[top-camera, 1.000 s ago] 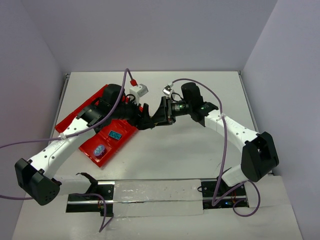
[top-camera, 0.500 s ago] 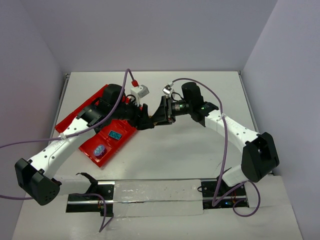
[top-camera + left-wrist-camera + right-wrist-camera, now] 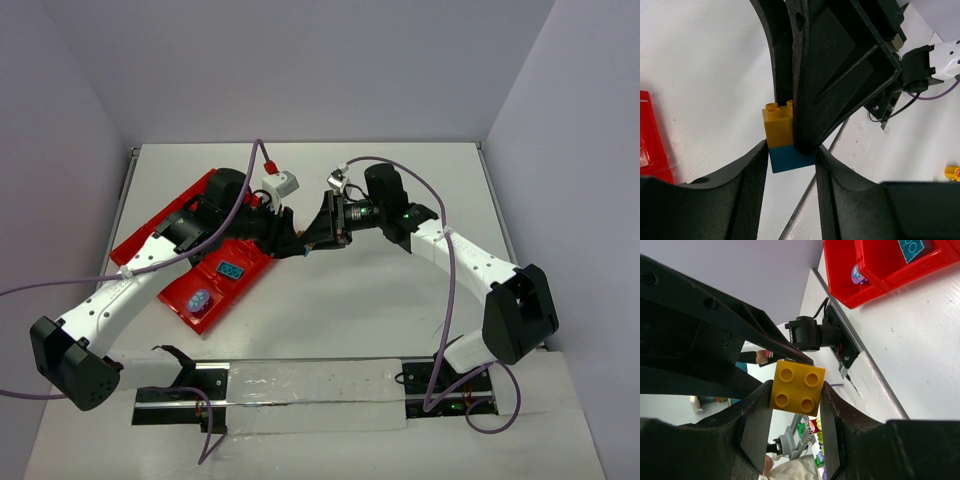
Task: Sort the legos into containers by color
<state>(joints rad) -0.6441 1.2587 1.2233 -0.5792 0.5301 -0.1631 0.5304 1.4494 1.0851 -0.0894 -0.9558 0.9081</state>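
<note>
Meeting over the white bench point(image 3: 350, 300), just right of the glossy red plastic compartment tray point(image 3: 138, 238), both tools share one small two-colour stack. The left tool point(image 3: 790, 162) is clenched on the teal plastic brick point(image 3: 789, 159) at the bottom. The right tool point(image 3: 796, 390) is clenched on the yellow studded plastic brick point(image 3: 798, 385) seated on top. The stack sits between them, outside the tray's compartments.
</note>
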